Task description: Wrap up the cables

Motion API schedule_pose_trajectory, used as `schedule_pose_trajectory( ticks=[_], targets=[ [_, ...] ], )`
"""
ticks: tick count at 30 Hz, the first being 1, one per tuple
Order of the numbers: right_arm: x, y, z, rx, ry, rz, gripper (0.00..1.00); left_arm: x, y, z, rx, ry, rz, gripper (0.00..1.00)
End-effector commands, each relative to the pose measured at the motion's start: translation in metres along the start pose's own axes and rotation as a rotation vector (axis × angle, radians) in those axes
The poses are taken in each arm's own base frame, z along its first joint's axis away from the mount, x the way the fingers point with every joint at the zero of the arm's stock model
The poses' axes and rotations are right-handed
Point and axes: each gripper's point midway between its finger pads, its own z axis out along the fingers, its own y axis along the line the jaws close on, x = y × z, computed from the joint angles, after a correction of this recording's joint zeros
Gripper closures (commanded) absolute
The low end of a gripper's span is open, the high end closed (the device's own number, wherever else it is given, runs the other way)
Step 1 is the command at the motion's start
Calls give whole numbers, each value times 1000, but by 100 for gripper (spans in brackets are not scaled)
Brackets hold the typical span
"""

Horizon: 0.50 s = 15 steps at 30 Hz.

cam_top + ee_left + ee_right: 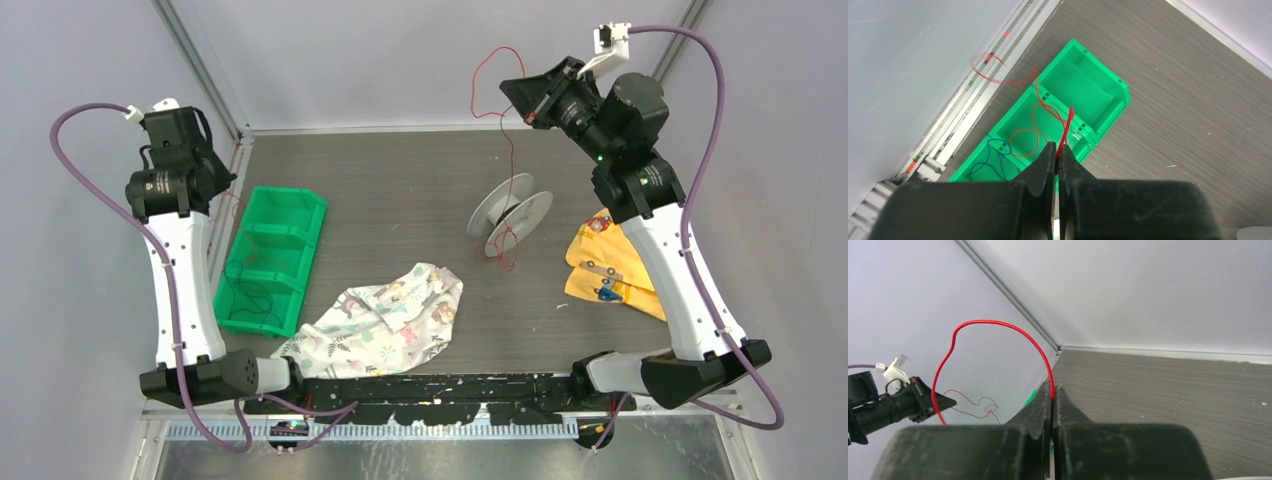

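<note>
The right end effector (pixel 530 108) is pressed together on the red cable (pixel 512 160), high over the surface (pixel 400 180). From its fingertips the cable rises in a free arc and then drops loosely to the grey spool (pixel 510 215) far below it. The spool seems to rest on the rims of its two discs. Some cable seems to be on the core already, and a small tangle lies on the surface at the side of the spool away from this end effector.

The left end effector (pixel 1057 157) is also closed, pinching a second red strand (pixel 1068 122). This strand appears to run from its tips down to the green bin (pixel 1075 85) below and ahead of it, where a loop lies in the middle compartment.

I judge that the step in hand is winding the hanging cable onto the spool. To do it well, the right end effector should first come lower, so that the slack arc becomes a short and almost straight line. Then it should lead the cable around the core, always between the discs. The pull must be light, because the spool is not held and could roll or tip. A grip nearer to the spool would give better control. The tangle beside the spool may catch, so the circling should be slow.
</note>
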Motion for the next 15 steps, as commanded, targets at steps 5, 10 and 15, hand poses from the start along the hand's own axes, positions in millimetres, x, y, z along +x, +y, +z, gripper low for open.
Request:
schedule_pose_trajectory(
  ticks=[5,10,15],
  targets=[
    [-22,16,-16,-38,-76,-35,99,16,10,19,-52,17,7,100],
    [-22,14,-22,-19,-81,-44,99,42,4,42,-33,109,17,100],
    [-20,11,-25,-2,-80,-42,100,60,7,51,-54,158,7,100]
  ],
)
